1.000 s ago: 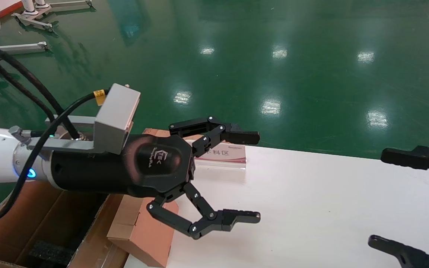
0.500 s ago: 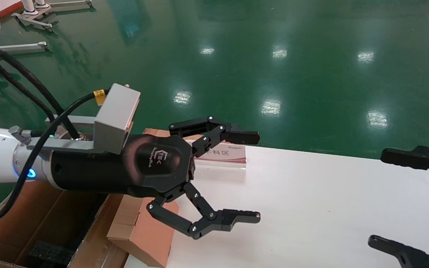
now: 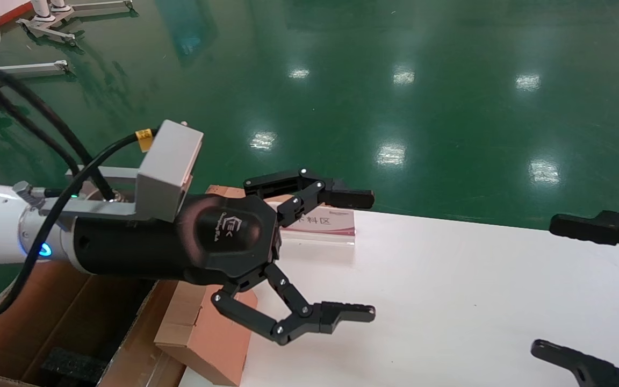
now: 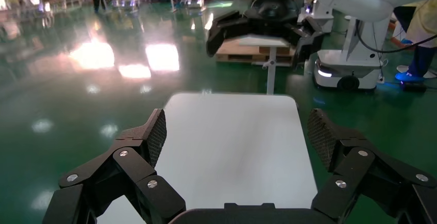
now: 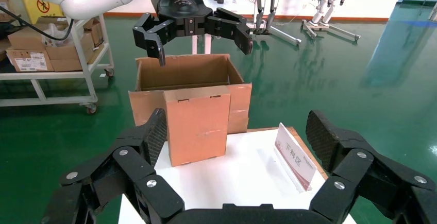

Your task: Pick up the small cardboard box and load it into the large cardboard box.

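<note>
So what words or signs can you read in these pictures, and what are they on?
"下料区" on the tabletop sign, beside the small cardboard box; in the head view only "料区" shows.
A small red line above it: too small to read.
A logo on the left gripper body: too blurred to read.
A yellow warning sign with a red symbol: no words readable.

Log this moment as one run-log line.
left gripper: open, above table | right gripper: open, idle | small cardboard box: upright, ungrasped | large cardboard box: open

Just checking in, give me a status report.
Left gripper open, above table. Right gripper open, empty. Small cardboard box upright at table edge, against large cardboard box. Sign beside.
</note>
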Robot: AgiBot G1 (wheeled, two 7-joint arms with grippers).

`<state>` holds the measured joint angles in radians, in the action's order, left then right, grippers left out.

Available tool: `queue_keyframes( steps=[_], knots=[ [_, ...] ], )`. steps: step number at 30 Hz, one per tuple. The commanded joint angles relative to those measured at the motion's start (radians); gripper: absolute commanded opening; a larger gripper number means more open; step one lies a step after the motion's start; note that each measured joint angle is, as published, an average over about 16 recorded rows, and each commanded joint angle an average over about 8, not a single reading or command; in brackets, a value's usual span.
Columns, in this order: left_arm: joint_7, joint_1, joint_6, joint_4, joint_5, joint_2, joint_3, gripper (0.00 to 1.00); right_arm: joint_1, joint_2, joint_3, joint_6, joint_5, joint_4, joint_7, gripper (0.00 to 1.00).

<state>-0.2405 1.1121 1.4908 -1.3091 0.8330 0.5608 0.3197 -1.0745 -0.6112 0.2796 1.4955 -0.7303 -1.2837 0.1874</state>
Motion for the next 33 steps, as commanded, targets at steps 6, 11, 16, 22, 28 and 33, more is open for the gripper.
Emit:
queue_keyframes(
  steps=[6, 11, 16, 22, 28, 33],
  knots=[
    [-0.061, 0.047, -0.002, -0.025, 0.078, -0.041, 0.046, 1.0, 0.0, 0.0, 0.0, 0.0, 0.0, 0.0, 0.0, 1.0],
    [-0.062, 0.055, -0.001, -0.03, 0.109, -0.046, 0.05, 1.0, 0.0, 0.0, 0.0, 0.0, 0.0, 0.0, 0.0, 1.0],
    [-0.092, 0.075, 0.001, -0.023, 0.167, -0.056, 0.071, 1.0, 0.0, 0.0, 0.0, 0.0, 0.0, 0.001, 0.0, 1.0],
    [-0.194, 0.188, 0.034, -0.033, 0.341, -0.056, 0.141, 1.0, 0.0, 0.0, 0.0, 0.0, 0.0, 0.001, -0.001, 1.0],
    [-0.283, 0.359, 0.082, -0.039, 0.551, -0.02, 0.272, 1.0, -0.001, 0.0, 0.001, 0.0, 0.001, 0.001, -0.001, 1.0],
    [-0.38, 0.507, 0.094, -0.04, 0.69, 0.011, 0.421, 1.0, -0.001, 0.0, 0.001, 0.0, 0.001, 0.001, -0.001, 1.0]
  ],
)
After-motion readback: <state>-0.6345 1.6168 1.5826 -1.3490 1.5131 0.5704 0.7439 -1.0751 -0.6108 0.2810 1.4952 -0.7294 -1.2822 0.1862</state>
